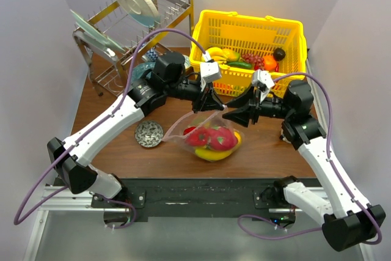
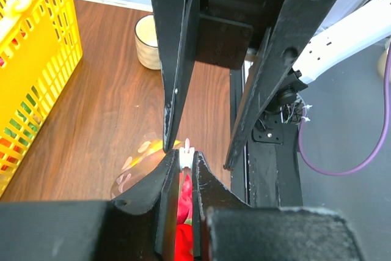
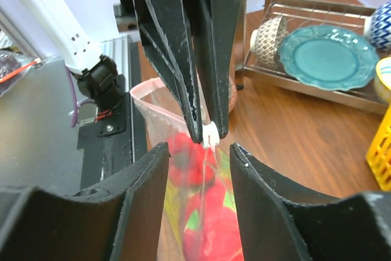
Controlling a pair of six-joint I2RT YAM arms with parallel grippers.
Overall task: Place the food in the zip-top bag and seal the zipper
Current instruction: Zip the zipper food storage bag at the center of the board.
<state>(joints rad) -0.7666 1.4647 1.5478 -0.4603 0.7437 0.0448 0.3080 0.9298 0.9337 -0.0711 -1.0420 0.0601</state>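
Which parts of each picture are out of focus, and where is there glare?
Top view: sharp and evenly lit, slight sheen on the food. Left wrist view: its own jaws blurred and dark, the table sharp. Right wrist view: near jaws soft, teal plate sharp.

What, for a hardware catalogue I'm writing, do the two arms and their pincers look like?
The left arm and right arm have white links with black joints and bases. A purple cable loops along each. The left pincer and right pincer have two matte black, tapering fingers, and a small white camera box sits above each.
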